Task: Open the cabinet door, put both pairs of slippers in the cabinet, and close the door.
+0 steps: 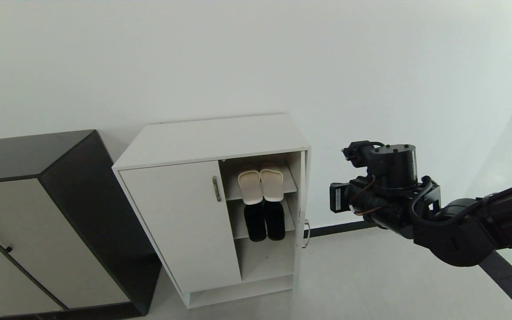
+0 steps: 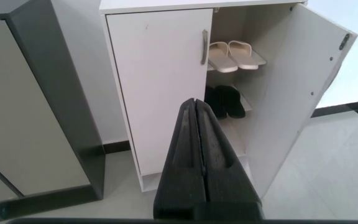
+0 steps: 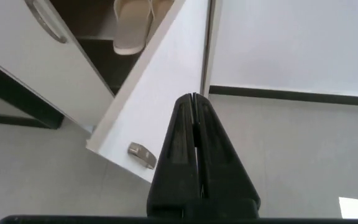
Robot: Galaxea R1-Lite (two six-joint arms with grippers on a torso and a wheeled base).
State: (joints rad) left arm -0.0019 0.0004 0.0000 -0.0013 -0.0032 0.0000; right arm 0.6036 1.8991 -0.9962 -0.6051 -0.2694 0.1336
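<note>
The head view takes in the whole white cabinet (image 1: 211,138) but catches its open right door (image 1: 302,209) edge-on. The left wrist view shows that door's plain inner face, and the right wrist view shows its outer face with a metal handle (image 3: 143,155).

The left claw (image 2: 195,102) has its fingers pressed together on nothing and hangs in front of the cabinet. The right claw (image 3: 194,98) is also closed and empty, just outside the open door.

Inside, 1 pair of white slippers (image 1: 261,184) lies side by side on the top shelf. 1 pair of black slippers (image 1: 265,220) lies on the shelf below. The left door (image 1: 180,222) is shut.

The cabinet stands on a pale grey floor (image 1: 371,275) against a white wall (image 1: 238,58). A black cabinet (image 1: 74,186) with pale doors stands just beside it on the left, and a dark baseboard (image 1: 340,229) runs along the wall on the right.
</note>
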